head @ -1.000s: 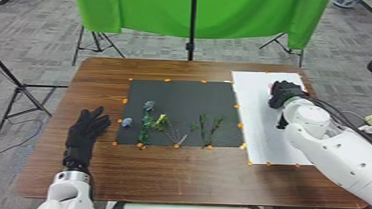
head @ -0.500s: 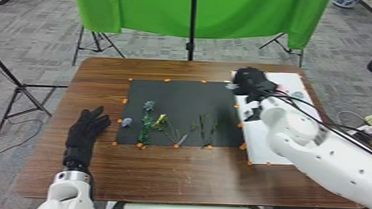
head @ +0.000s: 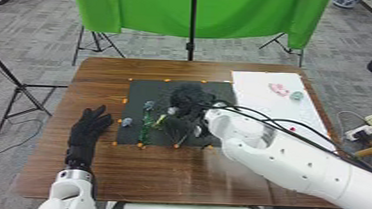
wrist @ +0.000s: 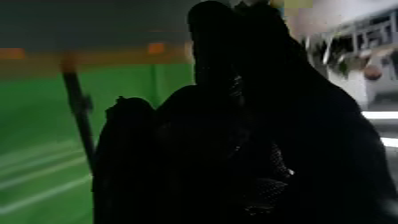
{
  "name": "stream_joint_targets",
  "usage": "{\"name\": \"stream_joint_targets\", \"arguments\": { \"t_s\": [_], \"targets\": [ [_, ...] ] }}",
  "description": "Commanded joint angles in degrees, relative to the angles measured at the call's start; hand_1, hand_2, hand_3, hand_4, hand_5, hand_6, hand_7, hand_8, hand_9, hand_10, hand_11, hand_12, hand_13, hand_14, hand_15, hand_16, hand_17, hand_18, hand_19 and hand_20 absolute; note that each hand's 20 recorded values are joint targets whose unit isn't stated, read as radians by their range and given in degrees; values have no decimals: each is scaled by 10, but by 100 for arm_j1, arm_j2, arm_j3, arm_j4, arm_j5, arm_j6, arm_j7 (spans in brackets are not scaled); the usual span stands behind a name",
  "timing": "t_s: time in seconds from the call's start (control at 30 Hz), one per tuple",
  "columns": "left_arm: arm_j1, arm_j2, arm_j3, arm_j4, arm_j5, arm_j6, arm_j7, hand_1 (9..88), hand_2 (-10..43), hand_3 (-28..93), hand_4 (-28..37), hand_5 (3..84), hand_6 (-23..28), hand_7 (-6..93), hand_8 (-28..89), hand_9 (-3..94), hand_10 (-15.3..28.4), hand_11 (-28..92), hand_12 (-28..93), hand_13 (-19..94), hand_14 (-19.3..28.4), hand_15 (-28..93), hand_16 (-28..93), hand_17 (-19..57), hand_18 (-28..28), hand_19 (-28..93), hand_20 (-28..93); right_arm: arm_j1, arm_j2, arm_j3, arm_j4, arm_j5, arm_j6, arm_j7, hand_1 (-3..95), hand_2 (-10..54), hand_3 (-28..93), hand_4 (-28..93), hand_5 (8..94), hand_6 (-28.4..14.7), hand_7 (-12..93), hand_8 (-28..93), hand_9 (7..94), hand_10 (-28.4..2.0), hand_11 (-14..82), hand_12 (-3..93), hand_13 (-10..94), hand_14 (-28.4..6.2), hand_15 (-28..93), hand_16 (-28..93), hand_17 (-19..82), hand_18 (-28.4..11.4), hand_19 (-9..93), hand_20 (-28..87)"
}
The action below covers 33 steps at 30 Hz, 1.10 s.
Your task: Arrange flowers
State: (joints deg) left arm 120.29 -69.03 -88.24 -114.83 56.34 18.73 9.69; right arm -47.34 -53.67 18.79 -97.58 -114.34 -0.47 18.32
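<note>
Two blooms, a pink one [head: 278, 89] and a pale green one [head: 297, 96], lie near each other on the white sheet [head: 261, 101]. Over the black mat [head: 147, 89], right of the blue-topped stem [head: 149, 106], is the right hand [head: 191, 96]; its grip I cannot tell. Beside the mat, the left hand [head: 88, 126] is half open, fingers partly curled.
</note>
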Motion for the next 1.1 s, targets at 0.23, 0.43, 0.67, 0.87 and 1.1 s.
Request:
{"name": "stream_joint_targets", "arguments": {
  "t_s": [0.23, 0.43, 0.67, 0.87, 1.1],
  "targets": [
    [137, -51, 70, 65, 25, -111, -119, 212, 103, 585, -283, 437, 47, 108, -63, 442, 140, 179, 115, 327, 179, 226, -9, 47, 113, 53, 184, -369, 282, 334, -223, -65, -384, -115, 566, -95, 512, -141, 722, 0, 187, 81, 825, -112, 136, 330, 888, -26, 597, 356, 655, -102, 932, 582],
    [149, -46, 67, 47, 35, -102, -147, 213, 102, 586, -283, 438, 47, 109, -63, 442, 140, 179, 114, 327, 179, 227, -9, 47, 113, 53, 184, -442, 495, 564, -489, -129, -544, -160, 450, -95, 640, -182, 662, 8, 177, -94, 783, -126, 207, 229, 883, -27, 594, 355, 649, -105, 932, 577],
    [196, -33, 37, 20, 32, -68, -150, 212, 102, 585, -283, 437, 47, 109, -63, 442, 140, 179, 114, 327, 178, 225, -9, 47, 113, 53, 184, -526, 883, 1218, -941, 24, -976, -135, 421, -95, 631, -183, 609, 2, 147, -89, 755, -133, 199, 226, 878, -30, 594, 355, 641, -108, 932, 573],
    [208, -46, 37, 9, 32, -57, -110, 213, 101, 588, -283, 437, 47, 109, -63, 442, 140, 178, 114, 327, 179, 225, -9, 47, 114, 53, 184, -620, 1279, 1925, -924, -258, -286, 265, 398, -95, 630, -182, 603, 1, 139, -80, 741, -139, 185, 223, 865, -39, 582, 352, 623, -117, 932, 558],
    [242, -57, 14, 6, 29, -30, -119, 216, 101, 585, -283, 437, 47, 109, -63, 441, 140, 178, 114, 327, 178, 224, -9, 47, 114, 53, 184, -579, 1477, 2688, 99, -441, -900, 1532, 349, -95, 635, -151, 518, -26, 102, -62, 535, -188, 91, 225, 762, -85, 606, 347, 551, -155, 932, 538]
  ]
}}
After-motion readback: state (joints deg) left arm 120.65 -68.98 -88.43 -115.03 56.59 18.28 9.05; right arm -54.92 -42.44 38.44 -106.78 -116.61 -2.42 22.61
